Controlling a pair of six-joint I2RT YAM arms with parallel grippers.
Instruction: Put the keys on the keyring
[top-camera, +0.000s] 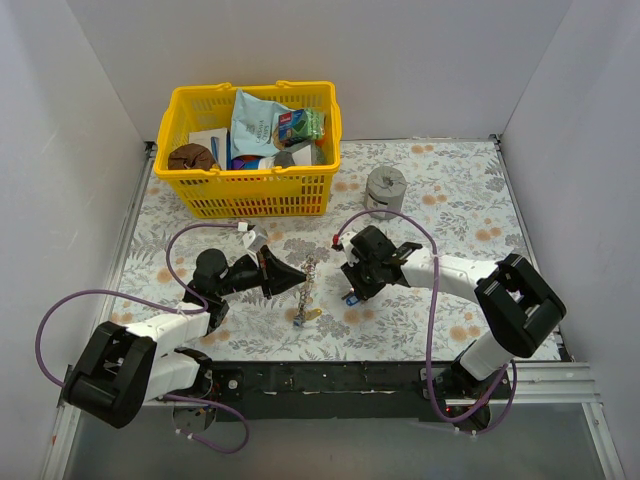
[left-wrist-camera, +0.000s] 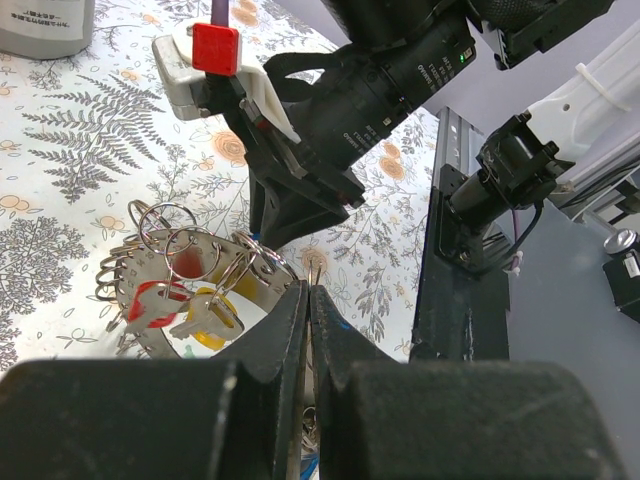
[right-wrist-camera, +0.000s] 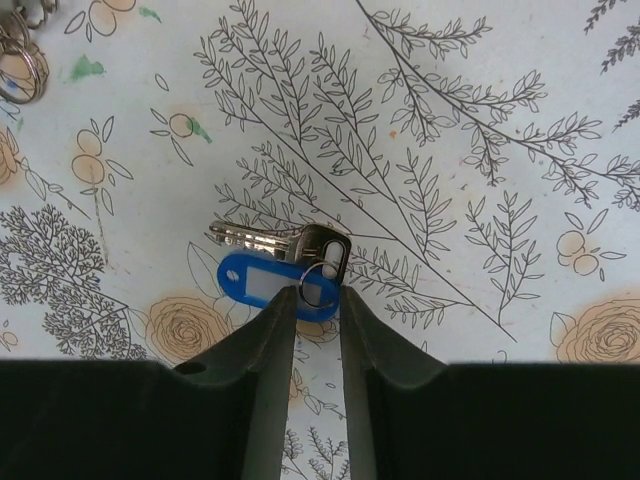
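My left gripper (top-camera: 287, 277) is shut on the edge of the keyring (top-camera: 307, 272), holding it upright above the table; its jaws meet on the thin rim (left-wrist-camera: 309, 292). The keyring (left-wrist-camera: 262, 298) is a flat silver ring carrying small split rings and keys with red (left-wrist-camera: 150, 300) and yellow (left-wrist-camera: 212, 312) tags, which hang down in the top view (top-camera: 303, 312). My right gripper (top-camera: 352, 290) is low over a silver key with a blue tag (right-wrist-camera: 262, 277) lying on the cloth. Its fingertips (right-wrist-camera: 318, 300) are closing on the key's small split ring (right-wrist-camera: 319, 281).
A yellow basket (top-camera: 182, 185) full of packets stands at the back left. A squat grey metal cylinder (top-camera: 385, 190) stands at the back centre, also in the left wrist view (left-wrist-camera: 45, 25). White walls enclose three sides. My right arm's wrist (left-wrist-camera: 380, 70) is close in front of my left gripper.
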